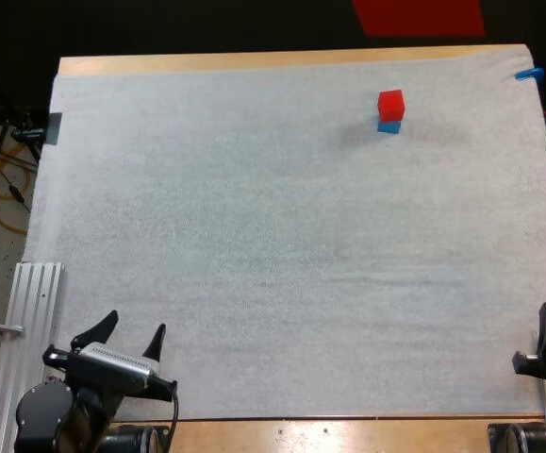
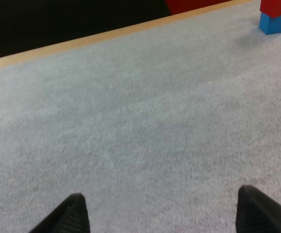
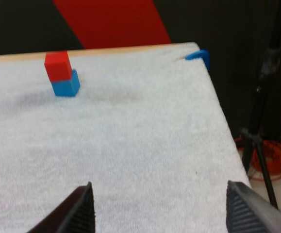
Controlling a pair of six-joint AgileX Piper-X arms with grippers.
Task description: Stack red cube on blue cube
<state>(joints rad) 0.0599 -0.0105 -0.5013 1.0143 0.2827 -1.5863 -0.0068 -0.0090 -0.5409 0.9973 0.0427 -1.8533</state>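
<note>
my left fingers (image 2: 74,216) stand apart over bare mat and hold nothing. my right fingers (image 3: 79,211) are spread the same way, also empty. both sit at the near edge of the white mat (image 1: 254,236), well apart from the cubes, which i read as a parked pose that leaves the stack alone. toward the far right corner of the worktop (image 1: 254,60), the red cube (image 1: 390,103) rests on the blue cube (image 1: 388,125), a little off-centre but seated. i judge the stacking done.
</note>
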